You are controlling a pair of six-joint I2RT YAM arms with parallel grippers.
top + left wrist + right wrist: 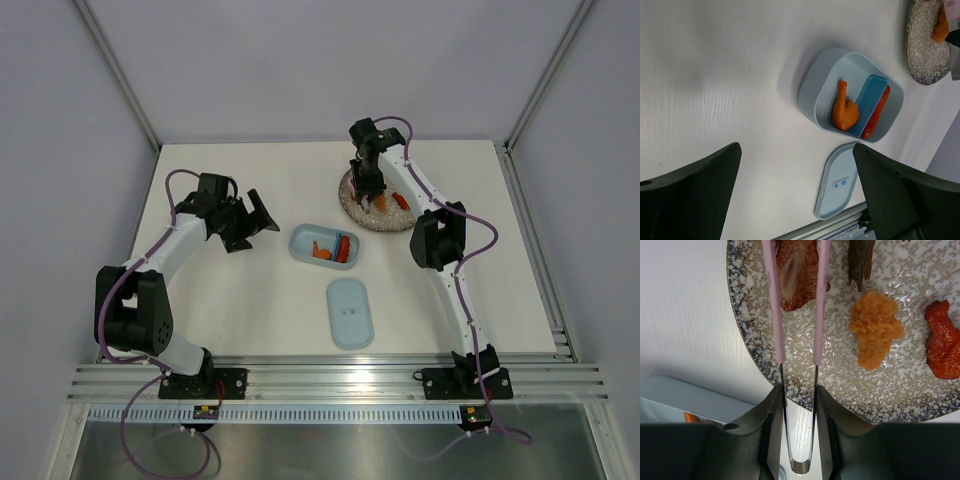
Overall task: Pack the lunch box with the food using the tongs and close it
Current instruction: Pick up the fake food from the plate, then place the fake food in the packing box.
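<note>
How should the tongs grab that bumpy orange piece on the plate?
Probably pinch the orange piece across its short width, one tip of the tongs on each long side, coming down from above. It lies flat on the plate, longer than wide, with bare plate either side.

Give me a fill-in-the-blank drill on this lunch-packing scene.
1. The lunch box stands ___, its lid on the table.
2. The right gripper holds the tongs astride a brown piece on the ___.
3. The left gripper holds ___.
Missing words: open; plate; nothing.
</note>
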